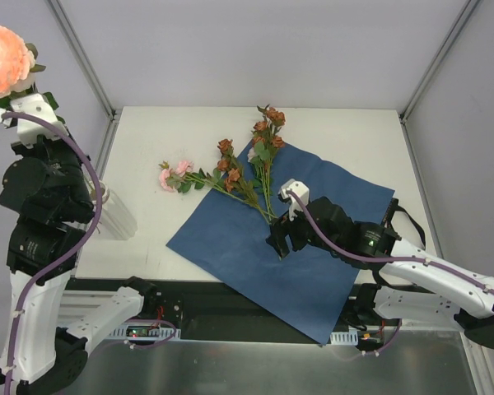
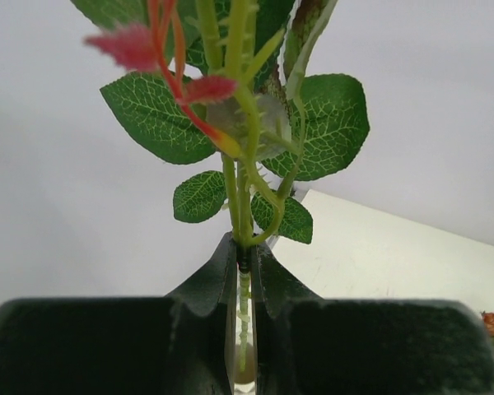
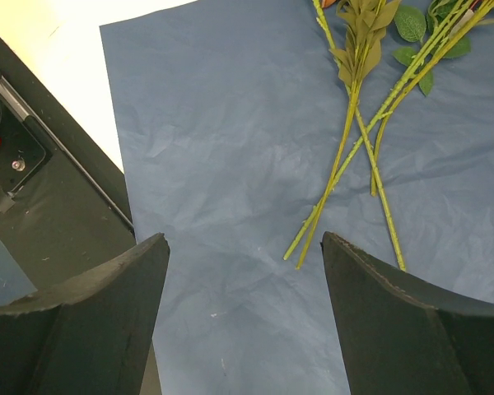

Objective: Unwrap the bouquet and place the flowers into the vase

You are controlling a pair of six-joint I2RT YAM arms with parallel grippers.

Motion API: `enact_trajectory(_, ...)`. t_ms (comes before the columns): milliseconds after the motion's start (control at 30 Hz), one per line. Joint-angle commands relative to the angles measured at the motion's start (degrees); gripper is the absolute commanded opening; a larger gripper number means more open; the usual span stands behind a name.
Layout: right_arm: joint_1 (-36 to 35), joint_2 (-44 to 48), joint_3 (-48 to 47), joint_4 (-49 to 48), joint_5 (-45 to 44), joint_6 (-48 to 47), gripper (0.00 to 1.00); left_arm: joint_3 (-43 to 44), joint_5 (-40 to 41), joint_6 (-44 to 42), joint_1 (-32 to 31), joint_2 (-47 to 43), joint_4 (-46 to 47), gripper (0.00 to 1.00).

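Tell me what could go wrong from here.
The left gripper holds the rose high by a thin stem; it could swing and miss the vase. The vase sits close beside the left arm, which might knock it. The open right gripper over crossed stems may grab several, or the blue paper.

White shells and black joints are seen on the left arm (image 1: 33, 317), frame left, and the right arm (image 1: 445, 280), lower right. A purple cable (image 1: 90, 177) is run along each; fingers (image 3: 412, 321) are black.

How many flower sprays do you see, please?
5: one spray clamped aloft in the left pincer; four fanned out (two pink, two rust-orange), stem ends crossing on the blue paper. Overlapping stems may hide another.
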State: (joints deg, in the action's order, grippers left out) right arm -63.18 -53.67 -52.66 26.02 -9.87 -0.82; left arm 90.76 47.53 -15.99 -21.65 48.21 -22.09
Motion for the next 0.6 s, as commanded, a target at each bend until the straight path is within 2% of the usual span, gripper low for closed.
enact_trajectory(0,0.25,1.64,0.46,-0.71,-0.85,0.64,0.78,-5.40,4.41,1.48,0.12,-2.15,6.88,0.00)
enact_trajectory(333,0.25,2.43,1.60,-0.27,-0.50,0.64,0.78,-18.86,10.74,8.07,0.55,-5.67,7.06,0.00)
enact_trajectory(567,0.25,3.75,2.39,0.52,-1.29,0.64,0.78,-24.75,9.69,12.91,2.75,-5.23,6.97,0.00)
